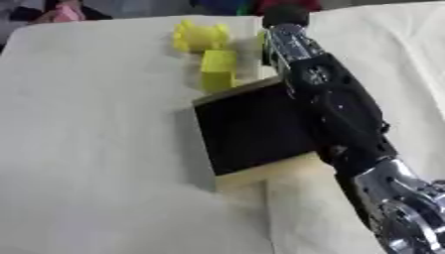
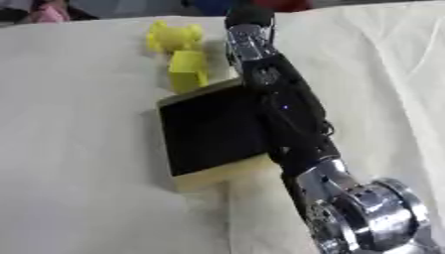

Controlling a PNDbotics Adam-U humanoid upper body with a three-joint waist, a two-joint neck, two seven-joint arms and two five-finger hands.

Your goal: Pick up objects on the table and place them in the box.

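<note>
Two yellow things are what's left out on the table (image 1: 96, 149): a knobbly flower-ish yellow piece (image 1: 200, 35) near the far edge, and a yellow block (image 1: 218, 69) just on the near side of it, sitting right up against the far wall of the box (image 1: 252, 131). The box is open, dark inside with pale sides, roughly mid-table and turned a bit askew.

The right arm (image 2: 291, 119) comes in from the lower right corner and stretches straight over the box toward the far edge. Its right hand (image 1: 285, 17) ends up past the box, level with the knobbly piece and off to its right, but honestly I can't tell how the fingers sit or whether it's got anything. No left hand anywhere in view.

My take on doing this bit well: go for the block first since it's closest to the box, come at it from above so the box wall doesn't get bumped, and lift clear of the rim before swinging back over the opening
</note>
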